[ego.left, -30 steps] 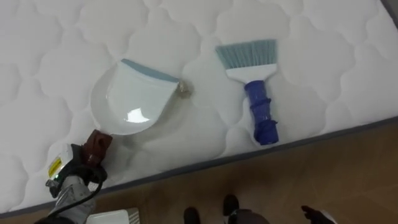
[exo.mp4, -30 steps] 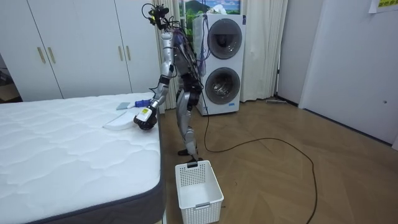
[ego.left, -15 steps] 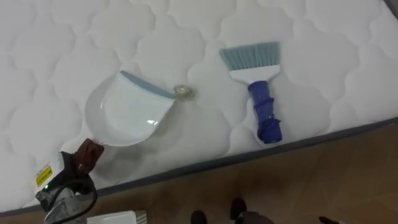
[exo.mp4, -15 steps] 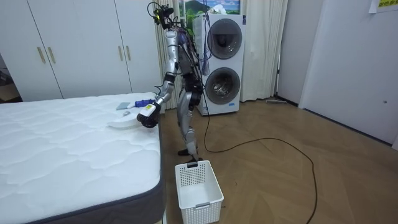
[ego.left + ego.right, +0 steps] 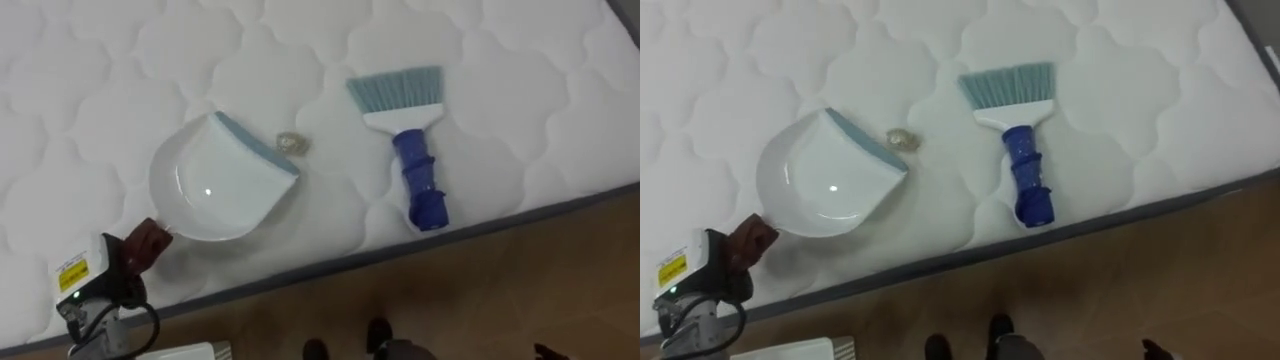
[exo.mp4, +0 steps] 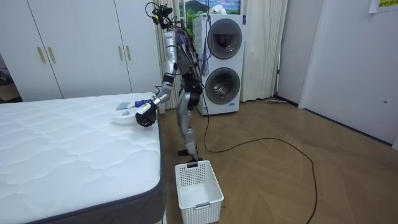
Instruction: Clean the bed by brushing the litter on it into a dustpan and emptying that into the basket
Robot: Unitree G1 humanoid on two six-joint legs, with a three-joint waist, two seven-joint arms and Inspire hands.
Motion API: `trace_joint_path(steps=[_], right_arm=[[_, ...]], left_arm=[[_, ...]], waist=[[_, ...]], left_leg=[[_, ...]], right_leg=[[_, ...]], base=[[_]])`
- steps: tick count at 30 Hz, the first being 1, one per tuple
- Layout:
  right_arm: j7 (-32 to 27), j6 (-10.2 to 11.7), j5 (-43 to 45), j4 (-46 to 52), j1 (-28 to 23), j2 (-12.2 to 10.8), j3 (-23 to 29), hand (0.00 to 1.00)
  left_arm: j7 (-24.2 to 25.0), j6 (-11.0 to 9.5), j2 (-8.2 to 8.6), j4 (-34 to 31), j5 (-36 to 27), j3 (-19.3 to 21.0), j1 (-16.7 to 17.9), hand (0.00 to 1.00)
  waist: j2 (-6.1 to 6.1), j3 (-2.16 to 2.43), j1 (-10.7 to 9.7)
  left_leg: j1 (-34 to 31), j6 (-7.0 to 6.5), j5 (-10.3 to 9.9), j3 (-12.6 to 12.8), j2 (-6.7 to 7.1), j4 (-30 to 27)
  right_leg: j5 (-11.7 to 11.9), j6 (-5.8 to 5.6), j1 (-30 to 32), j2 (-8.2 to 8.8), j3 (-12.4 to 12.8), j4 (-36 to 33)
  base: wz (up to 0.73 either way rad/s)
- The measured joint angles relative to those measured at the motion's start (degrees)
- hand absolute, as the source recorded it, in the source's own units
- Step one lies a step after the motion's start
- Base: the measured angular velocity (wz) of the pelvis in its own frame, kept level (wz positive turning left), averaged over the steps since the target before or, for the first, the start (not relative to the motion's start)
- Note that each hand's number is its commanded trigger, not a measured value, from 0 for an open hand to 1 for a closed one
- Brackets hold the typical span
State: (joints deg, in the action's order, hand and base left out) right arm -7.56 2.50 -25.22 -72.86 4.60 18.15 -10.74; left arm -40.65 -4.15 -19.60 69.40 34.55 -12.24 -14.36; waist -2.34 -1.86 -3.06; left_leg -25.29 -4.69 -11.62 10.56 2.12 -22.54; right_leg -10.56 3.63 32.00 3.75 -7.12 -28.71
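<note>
You'll notice the dustpan has swung round since a second ago. Its grey-blue lip now faces up and to the right, and the small crumpled scrap that touched the lip's corner then now lies just beside the lip, apart from it. The left robot hand has shifted with it and sits at the lower left of the eye view, over the mattress edge. Its fingers are curled round the dustpan's brown handle.

The pan's white bowl rests on the quilted bed. To its right, well apart from the scrap, the brush lies flat with its pale blue bristles pointing away from the robot and its blue grip toward the bed's edge.

In the room view you see the robot standing at the side of the bed, left arm stretched down to the pan. A white basket stands on the wooden floor near the bed's corner.
</note>
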Motion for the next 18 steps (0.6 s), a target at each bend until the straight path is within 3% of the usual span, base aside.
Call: trace_joint_path(steps=[7,13,18], right_arm=[[-4.6,0.18,-11.51,3.73,3.16,-0.35,6.18,0.0],[-10.17,1.37,-9.51,13.41,4.03,-0.41,7.55,0.0],[-16.59,1.93,-1.31,18.0,5.7,-0.42,7.46,0.0]], left_arm=[[-0.45,-0.05,-0.42,0.39,1.24,-3.76,0.19,1.0],[-2.46,-0.03,-1.15,0.45,2.27,-4.76,0.44,1.0],[-3.14,0.09,-1.45,0.5,2.21,-4.99,1.02,1.0]], waist=[[0.73,-0.26,-1.07],[0.85,-0.31,-1.08],[0.95,-0.26,-0.91]], left_leg=[[-0.05,-0.01,0.0,0.38,-0.04,-0.34],[-0.17,-0.14,-0.12,0.71,-0.55,-0.74],[-0.06,-0.14,-0.11,1.55,-0.56,-0.57]], right_leg=[[0.12,-0.21,-0.02,-0.1,0.51,0.17],[0.6,-0.17,-0.02,-1.03,1.66,0.62],[0.86,-0.01,0.5,-0.9,1.99,-0.07]], base=[[-0.02],[-0.08],[-0.07]])
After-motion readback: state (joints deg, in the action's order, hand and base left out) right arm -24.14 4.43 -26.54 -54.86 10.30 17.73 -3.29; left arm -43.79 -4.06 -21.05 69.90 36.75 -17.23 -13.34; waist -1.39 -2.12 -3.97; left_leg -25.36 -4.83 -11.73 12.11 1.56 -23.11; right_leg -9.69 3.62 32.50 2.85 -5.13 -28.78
